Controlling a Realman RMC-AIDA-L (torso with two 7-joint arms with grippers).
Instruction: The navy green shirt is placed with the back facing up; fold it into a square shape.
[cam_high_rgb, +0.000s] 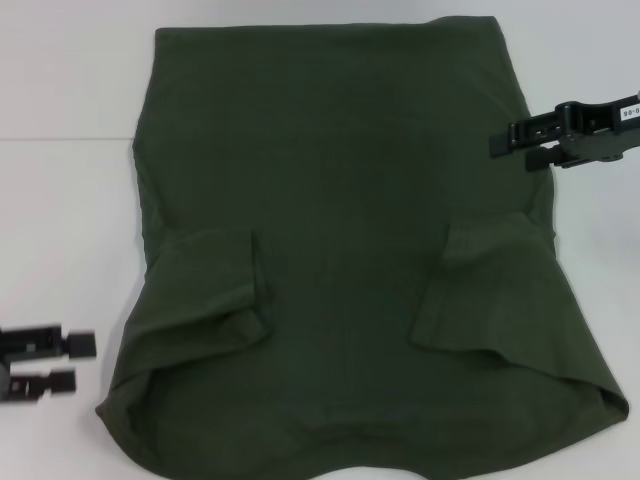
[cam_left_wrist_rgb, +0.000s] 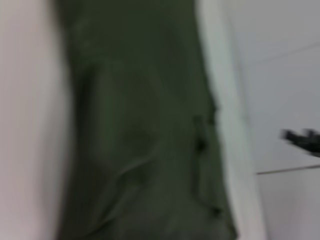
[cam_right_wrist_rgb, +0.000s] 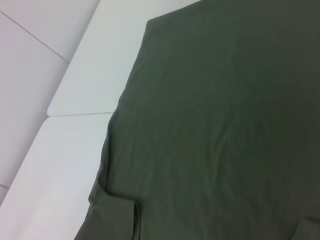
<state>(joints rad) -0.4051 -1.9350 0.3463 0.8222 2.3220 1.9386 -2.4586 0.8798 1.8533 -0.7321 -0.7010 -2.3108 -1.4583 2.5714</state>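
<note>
Head view: large dark olive-green cotton shirt (cam_high_rgb: 340, 250) lay flat on white desk (cam_high_rgb: 60, 220), sleeves folded in. Right tool (cam_high_rgb: 520, 148) spread at its right edge, farther; left tool (cam_high_rgb: 68, 362) spread, just off the left hem.

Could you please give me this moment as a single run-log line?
navy green shirt: flat on white table, both sleeves folded inward | left gripper: open, beside near-left hem | right gripper: open, at far-right edge
</note>
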